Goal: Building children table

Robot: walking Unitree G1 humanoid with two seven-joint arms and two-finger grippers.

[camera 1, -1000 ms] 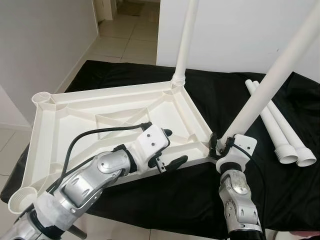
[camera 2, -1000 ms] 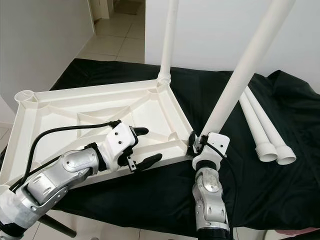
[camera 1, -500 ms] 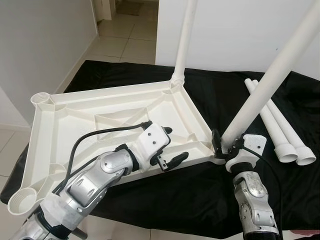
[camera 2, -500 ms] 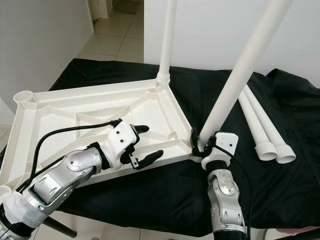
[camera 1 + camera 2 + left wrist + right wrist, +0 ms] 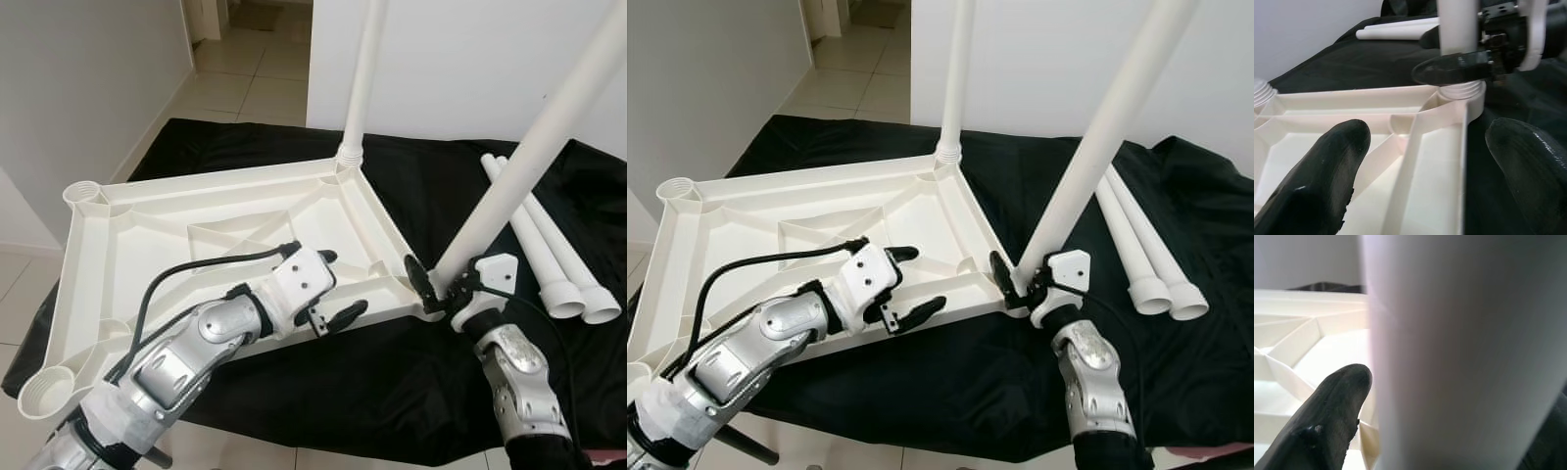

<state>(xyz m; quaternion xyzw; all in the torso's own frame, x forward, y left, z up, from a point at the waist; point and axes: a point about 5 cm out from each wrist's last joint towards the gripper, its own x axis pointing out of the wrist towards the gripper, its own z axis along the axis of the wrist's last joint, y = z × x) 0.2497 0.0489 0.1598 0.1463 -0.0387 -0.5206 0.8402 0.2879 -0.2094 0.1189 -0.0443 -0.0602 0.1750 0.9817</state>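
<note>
An upturned white tabletop (image 5: 196, 230) lies on a black cloth (image 5: 392, 372), with one leg (image 5: 361, 78) upright at its far corner. The right gripper (image 5: 438, 287) has its open fingers around a second leg (image 5: 529, 157) at the near corner socket. The left gripper (image 5: 333, 289), fingers spread, straddles the tabletop's near rim; two spare legs (image 5: 549, 245) lie to the right.

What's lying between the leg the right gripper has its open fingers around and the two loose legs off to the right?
Only bare black cloth. In the left eye view, nothing lies between the leg, standing between the right gripper's open fingers, and the two loose legs.
</note>
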